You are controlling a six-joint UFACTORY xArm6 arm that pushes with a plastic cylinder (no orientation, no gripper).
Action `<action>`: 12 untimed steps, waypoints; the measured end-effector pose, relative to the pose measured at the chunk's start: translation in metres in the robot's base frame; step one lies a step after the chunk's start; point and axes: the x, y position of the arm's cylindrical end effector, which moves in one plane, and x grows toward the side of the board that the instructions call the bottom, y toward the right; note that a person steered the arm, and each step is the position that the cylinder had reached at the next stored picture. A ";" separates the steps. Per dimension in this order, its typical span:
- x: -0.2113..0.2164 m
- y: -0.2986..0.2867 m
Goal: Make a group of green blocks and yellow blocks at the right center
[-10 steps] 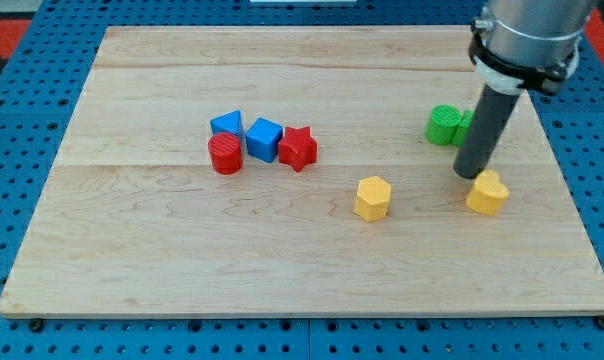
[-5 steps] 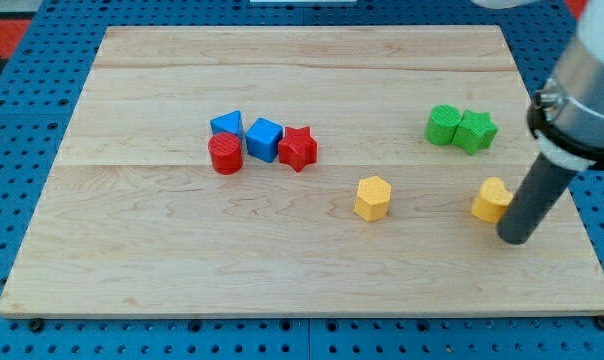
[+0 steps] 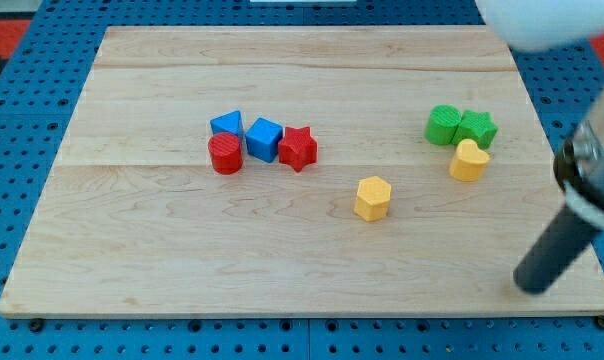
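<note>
No brand, label or writing can be read on any block or on the bench (image 3: 302, 60).

Taking the green star block (image 3: 476, 129) as landmark: the green round block (image 3: 443, 125) touches it on the side toward the view's left, the pair forming a short row running left to right across the view. The yellow heart block (image 3: 469, 160) sits just below the star, touching or nearly touching it; which way the heart points cannot be made out. The yellow hexagonal block (image 3: 373, 198) stands apart, down and to the view's left of the star.

My tip (image 3: 532, 288) is well apart from the star, toward the view's bottom right near the bench edge, touching no block; the rod leans up to the view's right.

The arm has no jaws, so nothing is held.

Far to the view's left of the star sit the blue triangular block (image 3: 227, 124), blue cube (image 3: 264, 139), red round block (image 3: 225, 154) and red star block (image 3: 298, 148), clustered together.
</note>
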 end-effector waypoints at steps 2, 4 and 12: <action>-0.059 -0.161; -0.094 -0.149; -0.154 -0.094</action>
